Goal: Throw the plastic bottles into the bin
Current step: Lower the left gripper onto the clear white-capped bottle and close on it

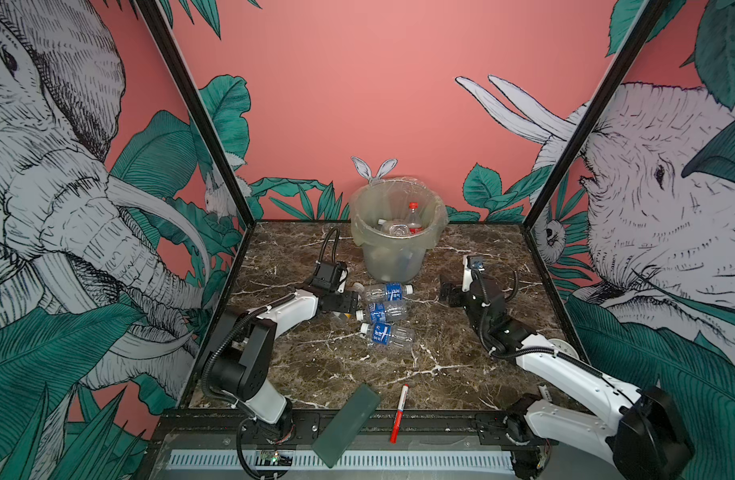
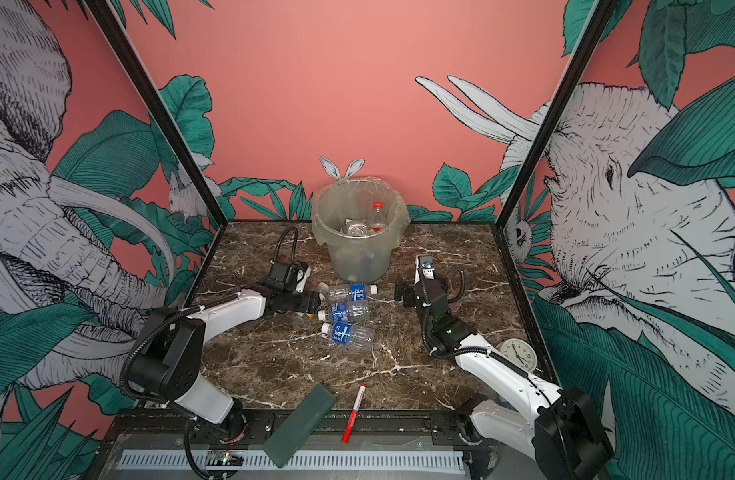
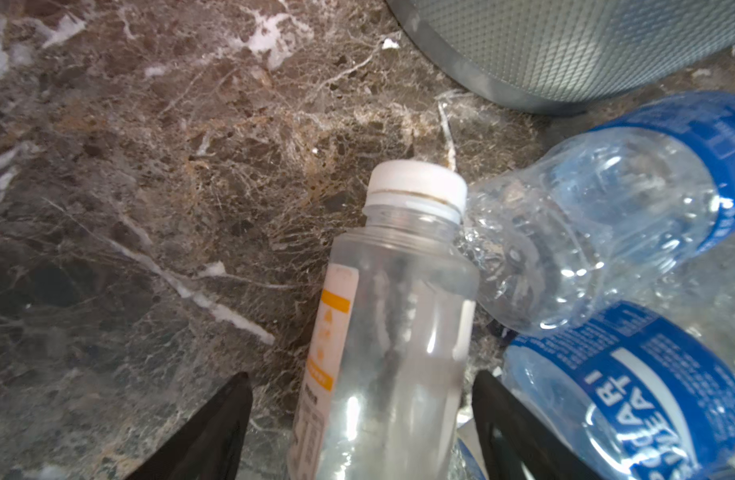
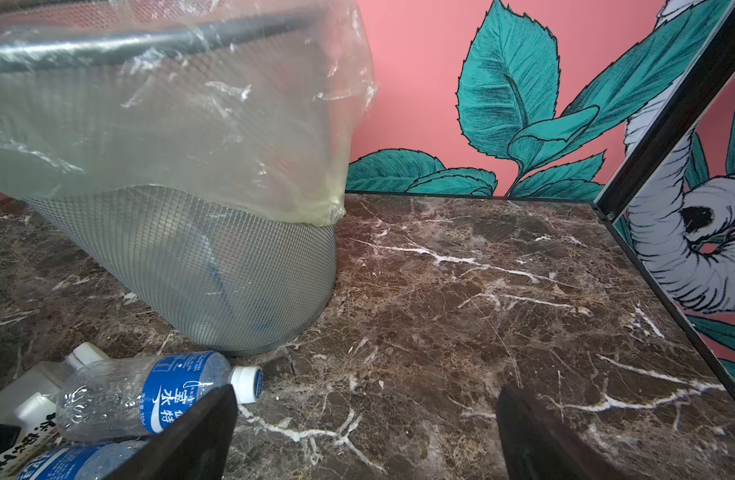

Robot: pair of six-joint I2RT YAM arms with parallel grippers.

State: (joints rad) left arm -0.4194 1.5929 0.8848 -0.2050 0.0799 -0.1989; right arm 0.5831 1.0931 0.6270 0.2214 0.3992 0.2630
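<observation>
While left claw (image 3: 361,386) straddles yellow-label bottle (image 3: 399,311), gap showing, no grip | risk: slick bottle may squirt out, knock adjacent blue-label bottle (image 3: 607,216) | right claw (image 4: 366,399) wide, empty

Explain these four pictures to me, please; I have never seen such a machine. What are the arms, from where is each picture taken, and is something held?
These are two robot arms on a marble table. Two pictures look down from above on the whole scene; the other two come from a camera on each arm's wrist. The bin, lined with a bag, already holds some bottles. Three blue-labelled bottles lie before it, with a pen and a dark green slab near the front edge. The left end effector has its fingers on either side of a yellow-labelled bottle, not yet closed on it. The right end effector is open and empty.
</observation>
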